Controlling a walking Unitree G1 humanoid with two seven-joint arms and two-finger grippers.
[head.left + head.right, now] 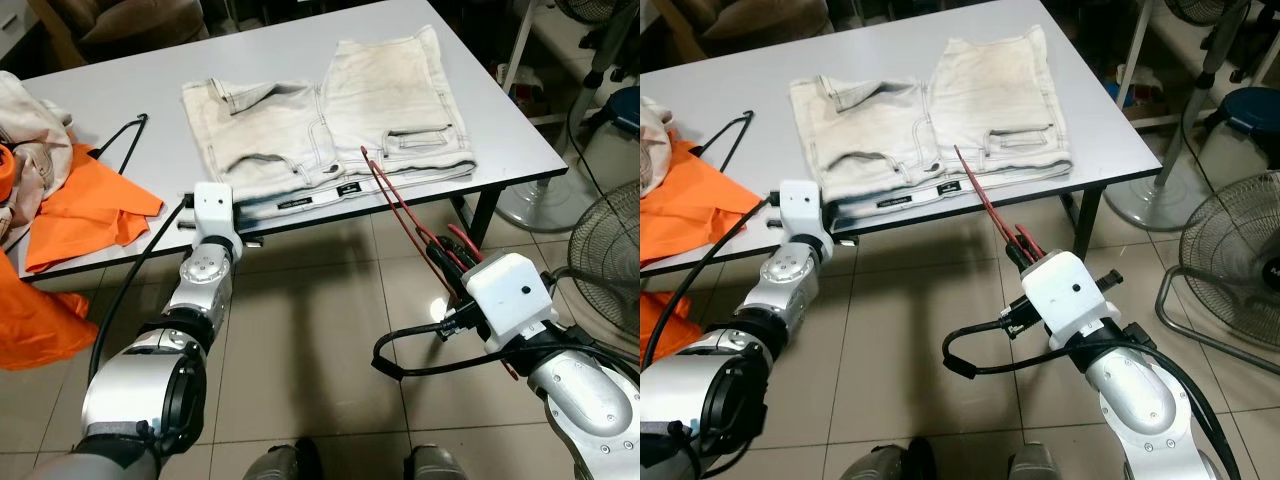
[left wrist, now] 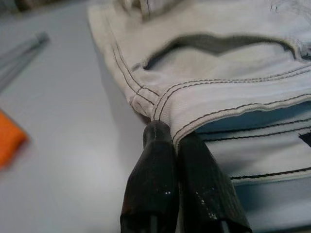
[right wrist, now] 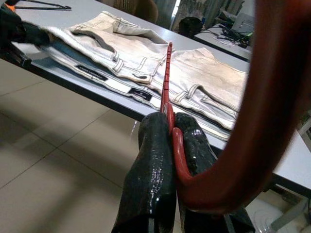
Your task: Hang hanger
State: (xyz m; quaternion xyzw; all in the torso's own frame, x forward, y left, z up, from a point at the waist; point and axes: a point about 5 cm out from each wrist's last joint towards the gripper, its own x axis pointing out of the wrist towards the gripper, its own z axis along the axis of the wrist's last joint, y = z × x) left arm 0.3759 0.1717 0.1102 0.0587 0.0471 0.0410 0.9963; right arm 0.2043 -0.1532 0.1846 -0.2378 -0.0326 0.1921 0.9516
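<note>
A grey table [image 1: 120, 90] carries folded pale shorts [image 1: 330, 110], orange cloth [image 1: 90, 205] and a black hanger [image 1: 125, 140]. The left gripper [image 2: 177, 141] pinches the shorts' near corner. The right gripper [image 3: 172, 126] clamps a red hanger [image 1: 400, 205] — tip over the table edge.

Silver arms, white wrists, black cables

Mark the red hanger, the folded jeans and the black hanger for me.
red hanger [image 1: 398, 203]: left eye view, on its straight rod above the table edge.
folded jeans [image 1: 385, 85]: left eye view, on the right leg's pale cloth.
black hanger [image 1: 122, 138]: left eye view, on its wire arm beside the orange cloth.
</note>
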